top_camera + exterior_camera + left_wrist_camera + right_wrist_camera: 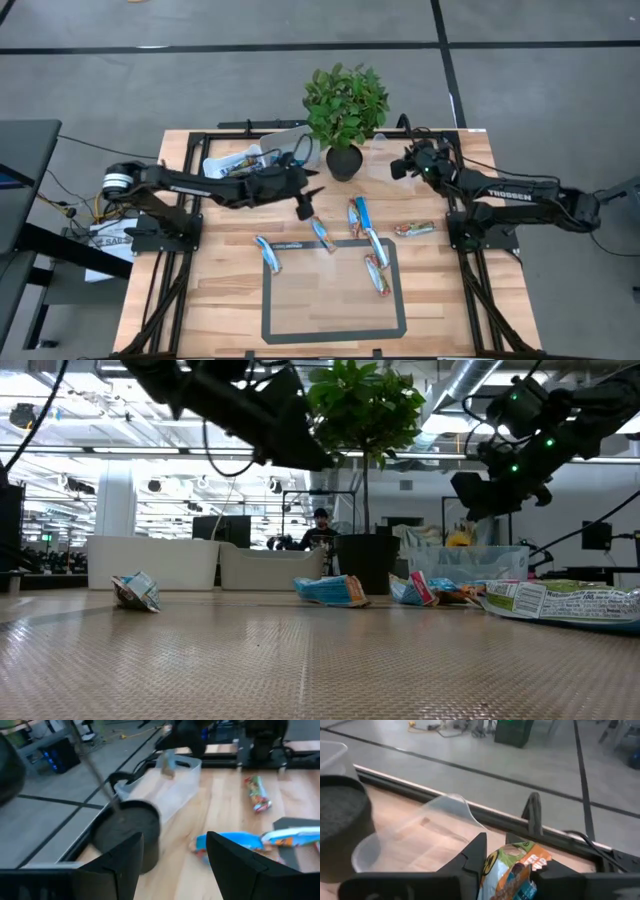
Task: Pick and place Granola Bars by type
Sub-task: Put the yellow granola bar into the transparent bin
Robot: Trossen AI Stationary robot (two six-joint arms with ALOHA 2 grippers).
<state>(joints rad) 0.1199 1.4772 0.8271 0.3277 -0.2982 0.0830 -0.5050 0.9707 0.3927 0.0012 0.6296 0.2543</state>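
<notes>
Your wooden table (220,300) carries a dark tape rectangle (335,290) toward its near edge. A potted plant (345,110) stands at the far middle, with a clear plastic tub (262,152) just to its left holding a few wrapped bars, and a second clear tub (415,837) by the pot on the right.

Your left arm reaches across from the left edge. The left gripper (308,200) hangs above the table between the first tub and the loose bars; the left wrist view shows its two fingers (117,865) spread wide with nothing between them.

Your right arm comes in from the right edge. The right gripper (400,165) sits high at the far right, beside the plant. Its jaws are closed on an orange-and-green wrapped bar (512,870), poised next to the second tub.

The remaining Granola Bars (360,235) lie loose mid-table: a blue-and-white bar (269,253) left of the rectangle, several blue ones clustered around its far edge, and a brown-gold bar (414,229) off to the right.
</notes>
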